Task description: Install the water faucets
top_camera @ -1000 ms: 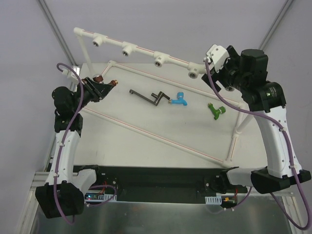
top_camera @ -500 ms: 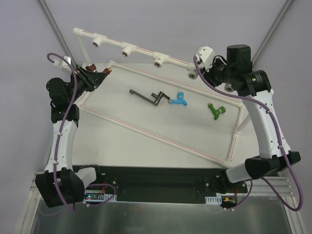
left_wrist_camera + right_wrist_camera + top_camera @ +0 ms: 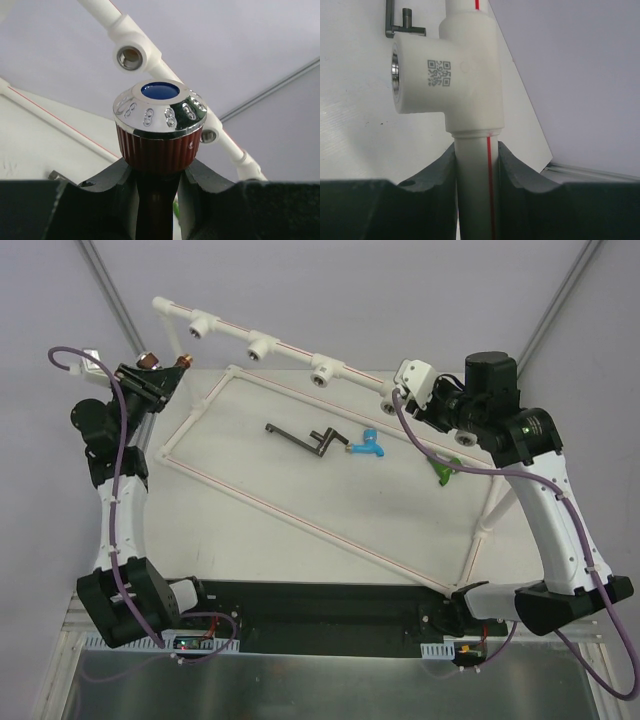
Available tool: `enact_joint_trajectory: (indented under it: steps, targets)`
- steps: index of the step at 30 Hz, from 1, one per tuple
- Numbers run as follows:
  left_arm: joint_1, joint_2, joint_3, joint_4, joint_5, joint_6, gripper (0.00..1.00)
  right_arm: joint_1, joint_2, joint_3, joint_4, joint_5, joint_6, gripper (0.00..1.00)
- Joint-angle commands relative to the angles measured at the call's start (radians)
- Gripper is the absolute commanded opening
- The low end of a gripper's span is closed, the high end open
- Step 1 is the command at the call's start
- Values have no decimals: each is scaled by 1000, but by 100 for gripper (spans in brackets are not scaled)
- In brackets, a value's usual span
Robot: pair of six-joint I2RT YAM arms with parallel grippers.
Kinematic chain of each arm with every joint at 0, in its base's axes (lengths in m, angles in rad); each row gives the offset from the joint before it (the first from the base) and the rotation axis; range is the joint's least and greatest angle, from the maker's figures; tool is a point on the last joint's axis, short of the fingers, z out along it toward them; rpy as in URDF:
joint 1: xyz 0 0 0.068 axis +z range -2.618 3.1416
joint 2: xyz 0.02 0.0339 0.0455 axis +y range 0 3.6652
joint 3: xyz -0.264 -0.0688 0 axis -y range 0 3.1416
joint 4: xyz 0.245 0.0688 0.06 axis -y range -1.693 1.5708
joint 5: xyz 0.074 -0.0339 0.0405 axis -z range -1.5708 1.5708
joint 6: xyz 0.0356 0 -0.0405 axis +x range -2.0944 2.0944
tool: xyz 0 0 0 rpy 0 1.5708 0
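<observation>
My left gripper (image 3: 160,374) is shut on the red-brown water faucet (image 3: 150,362), held up at the far left, near the left end of the white pipe frame (image 3: 290,345). In the left wrist view its shiny blue-capped knob (image 3: 160,114) stands above the jaws of that gripper (image 3: 156,186), and a metal-lined socket (image 3: 129,56) hangs just beyond. My right gripper (image 3: 402,392) is shut on the frame's top pipe (image 3: 472,195), between the two rightmost socket tees (image 3: 447,75). The blue faucet (image 3: 368,445) and the green faucet (image 3: 443,470) lie on the table, the green one partly behind my right arm's cable.
A dark metal crank-shaped tool (image 3: 305,440) lies left of the blue faucet. The frame's lower pipes (image 3: 300,520) form a tilted rectangle on the white table. The top rail carries several sockets (image 3: 325,367). Grey walls stand close behind the rail.
My left arm has swung up and to the left with the red-brown faucet. My right gripper has moved left along the rail and closed on the pipe.
</observation>
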Motion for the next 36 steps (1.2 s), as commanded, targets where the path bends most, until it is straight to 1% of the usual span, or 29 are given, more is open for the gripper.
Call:
enact_joint_trajectory:
  steps: [1, 3, 12, 17, 26, 36]
  targets:
    - [35, 66, 31, 253, 0, -215, 0, 18, -50, -23, 13, 95, 94, 1]
    - [36, 103, 51, 268, 1, -255, 0, 21, -50, -32, 23, 108, 92, 2]
    - [36, 192, 140, 257, -16, -292, 0, 38, -50, -62, 43, 127, 84, 2]
    - [29, 243, 195, 253, 6, -320, 0, 39, -50, -65, 47, 128, 86, 2]
    - [-8, 300, 222, 253, 15, -332, 0, 42, -53, -68, 53, 131, 87, 1]
    - [-13, 338, 242, 250, 1, -338, 0, 47, -50, -72, 55, 128, 81, 2]
